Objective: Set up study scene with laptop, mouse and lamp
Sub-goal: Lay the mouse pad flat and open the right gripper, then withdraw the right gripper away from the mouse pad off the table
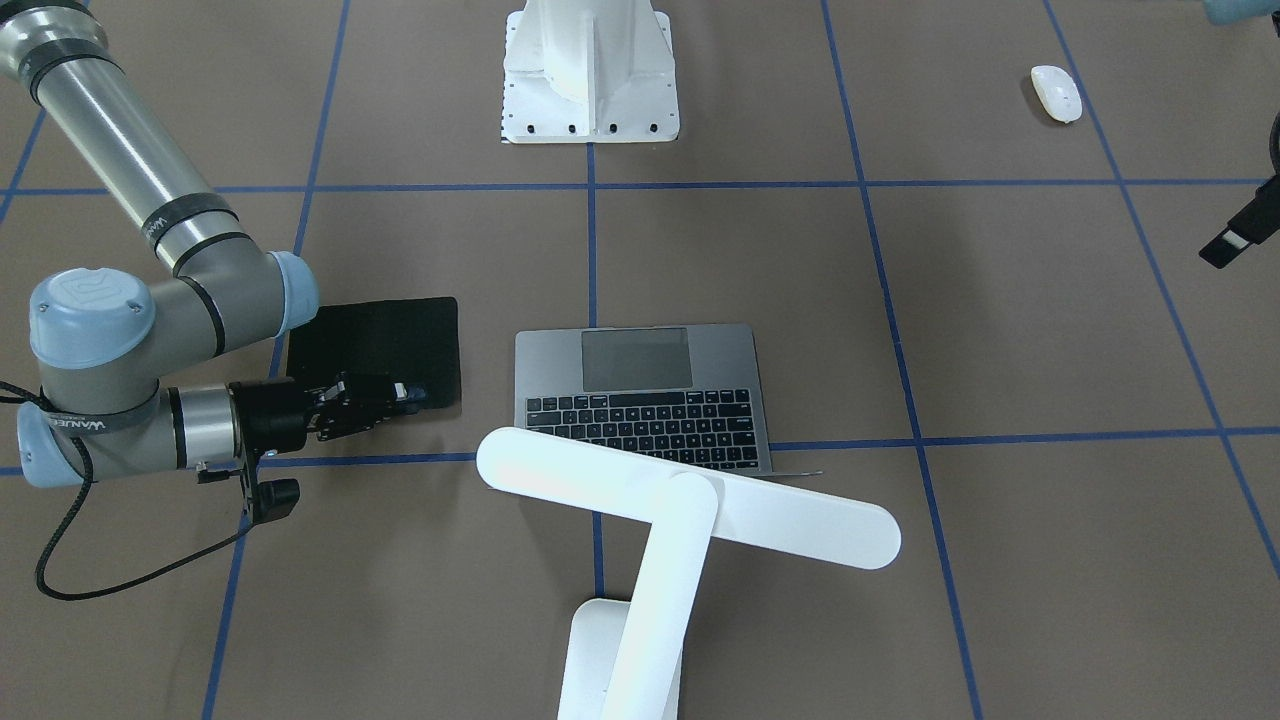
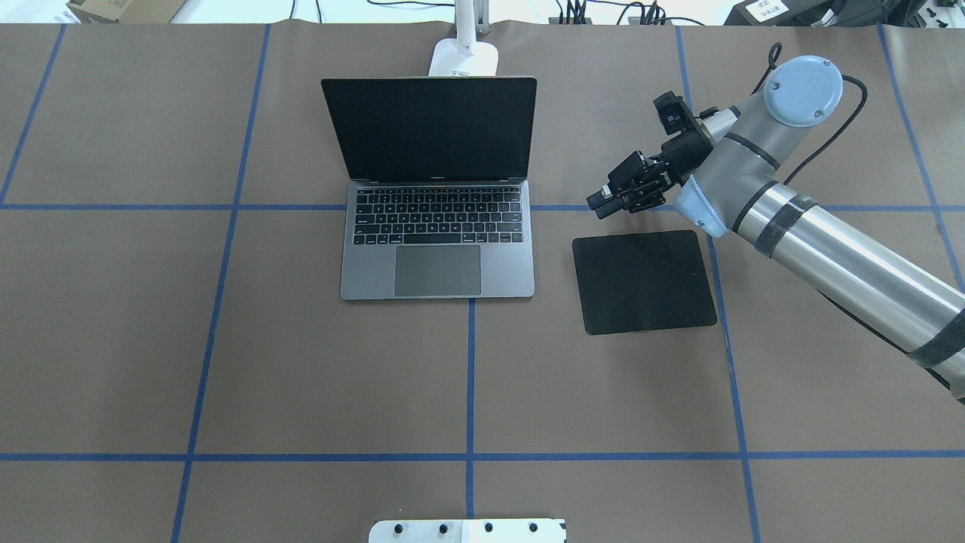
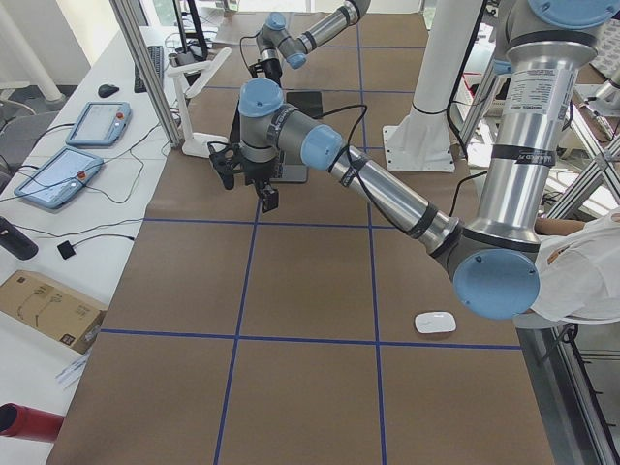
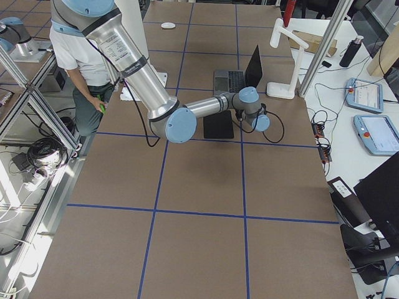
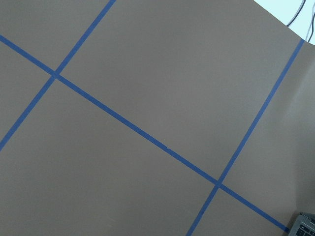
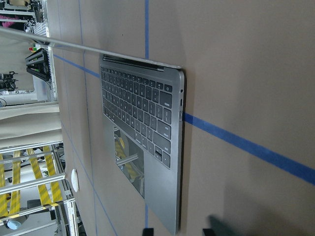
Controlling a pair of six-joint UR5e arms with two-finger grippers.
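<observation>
The laptop (image 2: 437,226) stands open on the table, keys towards me; it also shows in the front view (image 1: 640,395) and the right wrist view (image 6: 147,137). The lamp (image 1: 690,495) stands behind it, with its base (image 2: 465,56) at the table's far edge. The mouse (image 1: 1056,93) lies far off on my left side, near my base (image 3: 435,323). My right gripper (image 2: 603,200) hovers over the far edge of a black mat (image 2: 643,281), open and empty, pointing at the laptop. My left gripper (image 1: 1238,238) is wide open, high above the table.
The white bolted pedestal (image 1: 590,70) stands at my base in the middle. Blue tape lines (image 2: 470,377) cross the brown table. An operator (image 4: 81,56) stands at the table's side near my left arm. The left wrist view shows bare table and a laptop corner (image 5: 307,225).
</observation>
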